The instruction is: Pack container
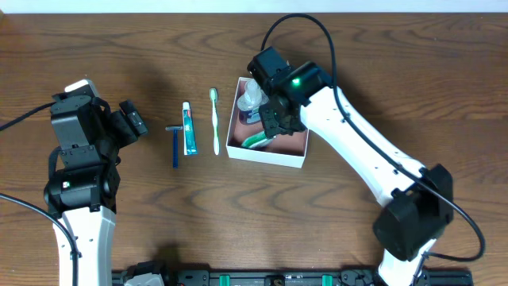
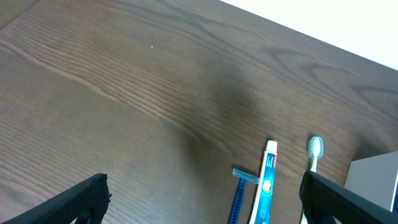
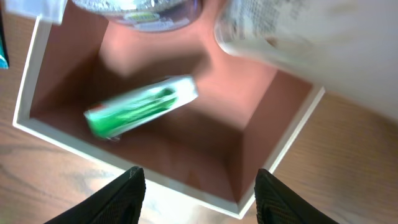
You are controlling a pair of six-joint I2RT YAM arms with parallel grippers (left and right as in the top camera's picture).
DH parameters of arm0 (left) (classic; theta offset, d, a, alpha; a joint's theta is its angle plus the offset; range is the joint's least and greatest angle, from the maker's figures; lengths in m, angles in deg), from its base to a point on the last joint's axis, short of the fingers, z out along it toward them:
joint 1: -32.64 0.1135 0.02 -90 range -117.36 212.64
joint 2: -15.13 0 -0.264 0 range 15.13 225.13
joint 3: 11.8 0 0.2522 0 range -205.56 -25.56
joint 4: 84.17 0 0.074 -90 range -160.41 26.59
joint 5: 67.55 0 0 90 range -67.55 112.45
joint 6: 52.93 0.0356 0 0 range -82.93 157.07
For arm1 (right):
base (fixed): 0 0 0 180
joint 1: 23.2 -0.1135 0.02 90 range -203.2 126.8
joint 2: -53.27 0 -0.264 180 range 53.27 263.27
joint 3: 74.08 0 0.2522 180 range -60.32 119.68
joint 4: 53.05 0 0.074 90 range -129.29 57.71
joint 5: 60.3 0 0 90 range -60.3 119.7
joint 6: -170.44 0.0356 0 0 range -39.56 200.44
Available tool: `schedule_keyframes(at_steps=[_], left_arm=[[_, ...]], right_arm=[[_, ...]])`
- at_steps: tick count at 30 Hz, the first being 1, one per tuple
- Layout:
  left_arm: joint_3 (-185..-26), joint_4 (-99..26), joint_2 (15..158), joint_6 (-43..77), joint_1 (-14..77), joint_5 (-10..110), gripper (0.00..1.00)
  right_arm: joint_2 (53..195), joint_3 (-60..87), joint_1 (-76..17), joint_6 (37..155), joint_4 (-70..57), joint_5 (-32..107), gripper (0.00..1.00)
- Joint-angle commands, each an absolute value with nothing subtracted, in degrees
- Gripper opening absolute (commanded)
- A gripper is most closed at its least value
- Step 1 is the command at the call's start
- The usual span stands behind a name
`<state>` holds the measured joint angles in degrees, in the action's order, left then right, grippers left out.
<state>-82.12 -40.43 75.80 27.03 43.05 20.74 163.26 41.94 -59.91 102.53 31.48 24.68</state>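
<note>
The container (image 1: 266, 156) is a shallow white box with a reddish-brown inside, right of the table's middle. It also shows in the right wrist view (image 3: 196, 191) and at the left wrist view's right edge (image 2: 373, 180). In it lie a green-and-white carton (image 1: 255, 141) (image 3: 140, 106), a clear bottle (image 1: 251, 97) (image 3: 140, 9) and a white bottle (image 3: 292, 37). My right gripper (image 1: 274, 119) (image 3: 198, 174) hangs open and empty over the box. My left gripper (image 1: 131, 119) (image 2: 205, 179) is open and empty, left of the loose toiletries.
On the table left of the box lie a green-and-white toothbrush (image 1: 215, 121) (image 2: 315, 149), a blue-and-white toothpaste tube (image 1: 189, 129) (image 2: 267, 180) and a blue razor (image 1: 175, 145) (image 2: 239, 193), side by side. The right arm reaches across the box's right side.
</note>
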Motion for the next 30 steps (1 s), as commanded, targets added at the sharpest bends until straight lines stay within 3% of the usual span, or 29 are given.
schedule_keyframes(at_steps=[1, 7, 11, 21, 30], left_arm=[[-83.43, -40.45, 75.8, 27.55, 43.27, 20.41, 0.98], [-83.43, -39.29, 75.8, 25.15, 43.27, 25.44, 0.98], [-83.43, -39.34, 75.8, 25.17, 43.27, 27.97, 0.98], [-87.62, -28.85, 84.91, 28.67, 42.77, 28.1, 0.98], [-98.9, -20.43, 105.48, 34.39, 39.73, 28.32, 0.99]], right_arm=[[157.69, 42.0, -58.3, 102.07, 32.11, 22.74, 0.62], [147.28, 42.0, -50.84, 102.07, 32.28, 21.97, 0.83], [140.22, 42.0, -40.31, 102.05, 32.28, 22.24, 0.99], [134.63, 41.98, -14.47, 102.07, 32.63, 28.51, 0.99], [134.69, 41.98, -11.33, 102.05, 32.77, 28.46, 0.99]])
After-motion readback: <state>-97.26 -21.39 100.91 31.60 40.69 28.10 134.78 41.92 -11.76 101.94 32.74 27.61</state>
